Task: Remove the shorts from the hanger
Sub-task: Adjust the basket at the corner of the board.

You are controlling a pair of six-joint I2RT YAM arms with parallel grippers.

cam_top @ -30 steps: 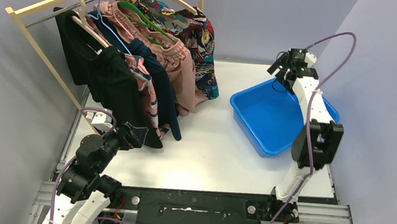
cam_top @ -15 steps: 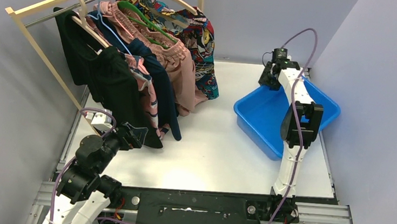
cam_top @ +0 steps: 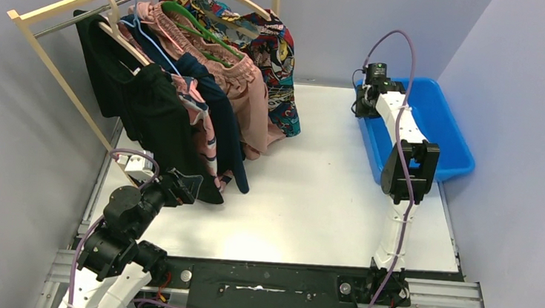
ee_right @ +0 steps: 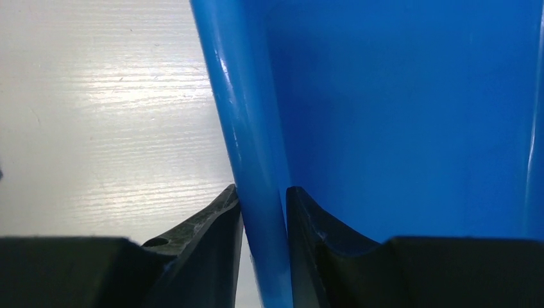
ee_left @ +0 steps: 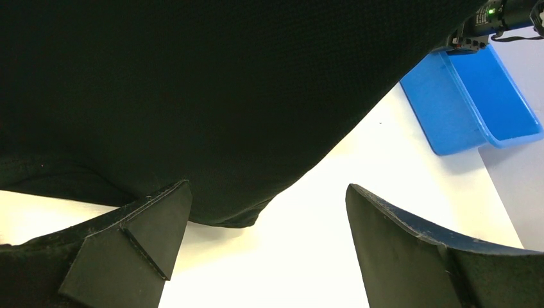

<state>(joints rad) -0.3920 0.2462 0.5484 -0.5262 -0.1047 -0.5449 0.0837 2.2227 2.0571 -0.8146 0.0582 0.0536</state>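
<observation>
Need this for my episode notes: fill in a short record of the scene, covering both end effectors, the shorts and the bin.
Left end effector: open, at the bottom hem of the black top, not closed on it
Right end effector: shut on the side wall of the blue bin
Shorts: one pink pair, hanging on the rack
Bin contents: no shorts seen inside
Task progress: none removed yet
</observation>
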